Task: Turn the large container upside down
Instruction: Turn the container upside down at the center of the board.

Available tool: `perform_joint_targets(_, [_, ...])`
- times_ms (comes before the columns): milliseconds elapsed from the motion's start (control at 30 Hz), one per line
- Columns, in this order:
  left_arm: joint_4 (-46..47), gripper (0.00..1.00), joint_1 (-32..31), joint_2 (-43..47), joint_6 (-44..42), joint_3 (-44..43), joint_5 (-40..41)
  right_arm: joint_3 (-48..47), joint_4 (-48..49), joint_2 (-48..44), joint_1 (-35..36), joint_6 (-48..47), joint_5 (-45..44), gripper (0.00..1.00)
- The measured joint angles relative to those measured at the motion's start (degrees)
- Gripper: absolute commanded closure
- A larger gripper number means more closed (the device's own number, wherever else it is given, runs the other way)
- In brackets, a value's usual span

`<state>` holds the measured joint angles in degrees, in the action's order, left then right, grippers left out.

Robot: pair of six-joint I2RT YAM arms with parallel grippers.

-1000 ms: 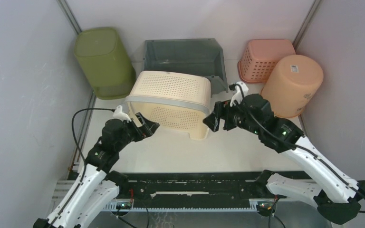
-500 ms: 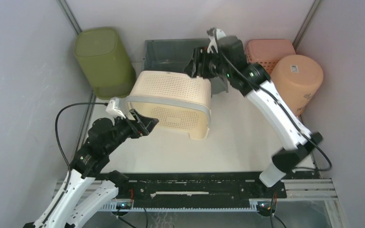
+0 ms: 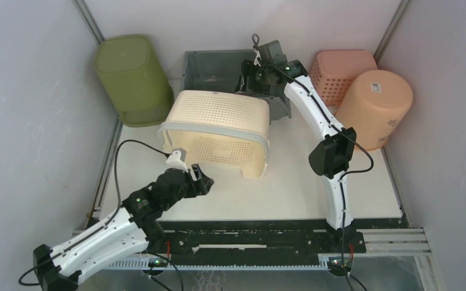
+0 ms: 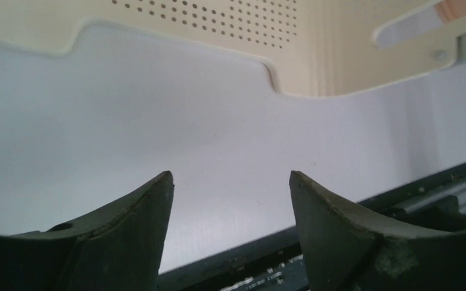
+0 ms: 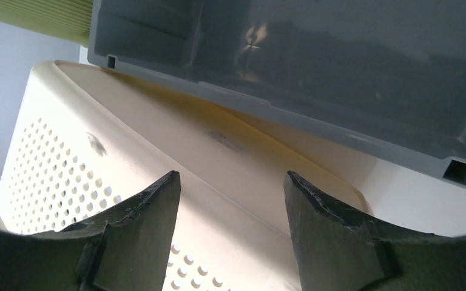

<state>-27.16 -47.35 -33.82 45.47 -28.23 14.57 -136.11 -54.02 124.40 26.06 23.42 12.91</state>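
The large cream perforated plastic basket [image 3: 218, 115] lies at the middle of the top view. We judge it to be on its side, with its banded rim and opening turned toward the bottom of the frame, so the flip is not yet done. It rests on the white desk [image 3: 291, 194]. In the left wrist view its rim and handle cut-out show along the top of the frame, with bare desk below.

The right pincer [image 5: 230, 182] hangs over the basket's far upper edge, fingers apart with nothing clamped. Just beyond it is the open grey plastic crate [image 3: 218, 70], which sits close behind the basket. We think the arm reaches there because that high edge is the best place to hook the basket and roll it over.

The left pincer [image 4: 230, 179] sits low, near the desk at the lower centre of the top view. It faces the rim but is apart from it, its fingers spread and empty. We judge it is placed there to steady or lift the near rim as the basket tips.

The olive green plastic bin [image 3: 130, 76] stands at the upper left, well apart from both arms.
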Motion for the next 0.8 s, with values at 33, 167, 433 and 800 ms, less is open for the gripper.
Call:
perform_joint_targets(33, [0.8,0.3,-1.1,-1.3,0.7,0.8,1.5,0.0,0.0,0.1,0.0,0.0,0.3,0.29])
perform_joint_targets(167, [6.7,0.37,-4.2,-9.0,2.3,2.0,6.7,-0.1,0.3,0.2,0.0,0.1,1.3,0.29])
perform_joint_targets(433, [16.6,0.44,-5.7,-28.1,3.8,2.0,13.6,-0.1,2.3,1.9,0.0,0.2,3.1,0.29])
perform_joint_targets(800, [23.0,0.62,-6.3,-42.9,3.1,-0.5,18.8,0.7,5.9,3.6,0.3,0.5,4.4,0.29])
